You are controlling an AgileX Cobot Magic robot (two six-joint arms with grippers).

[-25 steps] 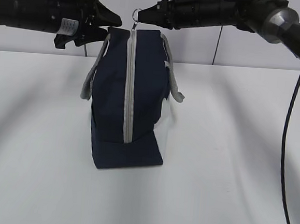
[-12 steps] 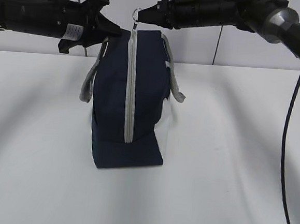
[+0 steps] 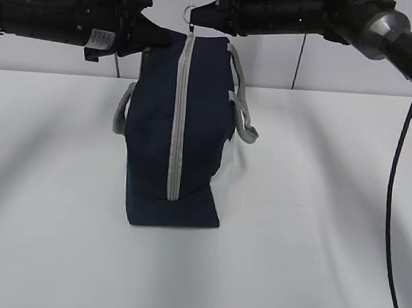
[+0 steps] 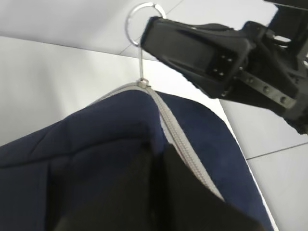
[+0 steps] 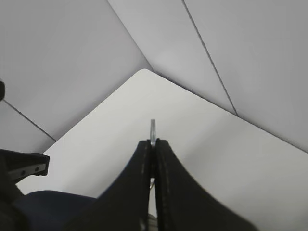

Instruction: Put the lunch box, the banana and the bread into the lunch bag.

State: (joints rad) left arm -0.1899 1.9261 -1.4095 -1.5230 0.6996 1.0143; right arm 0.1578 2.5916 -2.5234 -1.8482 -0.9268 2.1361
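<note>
The navy lunch bag (image 3: pixel 194 124) stands on end on the white table (image 3: pixel 316 205), its grey zipper (image 3: pixel 178 123) closed down the front. My right gripper (image 3: pixel 201 17) is shut on the metal ring zipper pull (image 3: pixel 191 12) above the bag's top; the right wrist view shows the ring (image 5: pixel 153 129) pinched between the gripper (image 5: pixel 153 143). My left gripper (image 3: pixel 147 35) is shut on the bag's top left edge; in the left wrist view it (image 4: pixel 156 168) pinches navy fabric (image 4: pixel 96 139) below the ring (image 4: pixel 142 21). The lunch box, banana and bread are out of view.
Grey strap handles hang at the bag's left (image 3: pixel 123 112) and right (image 3: pixel 242 107) sides. A black cable (image 3: pixel 394 211) hangs down at the far right. A white wall stands behind the table.
My left gripper has moved right from beside the bag and closed on its top left edge. The bag's top has been pulled slightly up and taut. The right gripper keeps hold of the ring.
</note>
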